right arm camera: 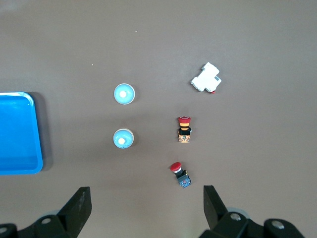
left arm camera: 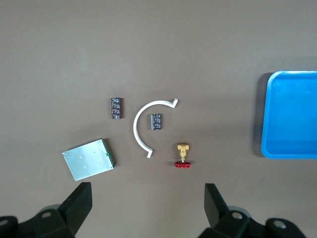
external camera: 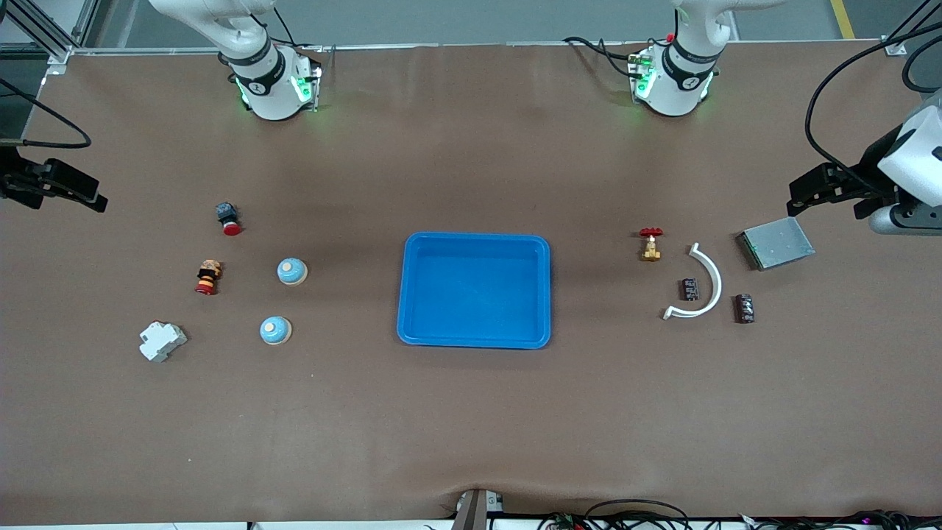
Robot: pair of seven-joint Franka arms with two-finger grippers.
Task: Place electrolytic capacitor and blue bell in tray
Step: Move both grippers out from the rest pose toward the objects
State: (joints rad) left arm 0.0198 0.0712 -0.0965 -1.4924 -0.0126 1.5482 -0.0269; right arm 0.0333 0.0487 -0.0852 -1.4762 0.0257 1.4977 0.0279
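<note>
Right gripper (external camera: pixel 51 188) hangs high over the right arm's end of the table, fingers spread wide and holding nothing. Below it lie two blue bells (external camera: pixel 292 271) (external camera: pixel 276 330), near two red push buttons (external camera: pixel 228 218) (external camera: pixel 208 277) and a white breaker (external camera: pixel 162 341). Mid-table sits the blue tray (external camera: pixel 475 335), with nothing in it. Toward the left arm's end, one electrolytic capacitor (external camera: pixel 689 288) lies inside a white curved clip (external camera: pixel 699 284), another (external camera: pixel 745 308) just outside, near a brass valve (external camera: pixel 650 244) and grey plate (external camera: pixel 777 243). Left gripper (external camera: pixel 831 191) waits above, equally wide and bare.
</note>
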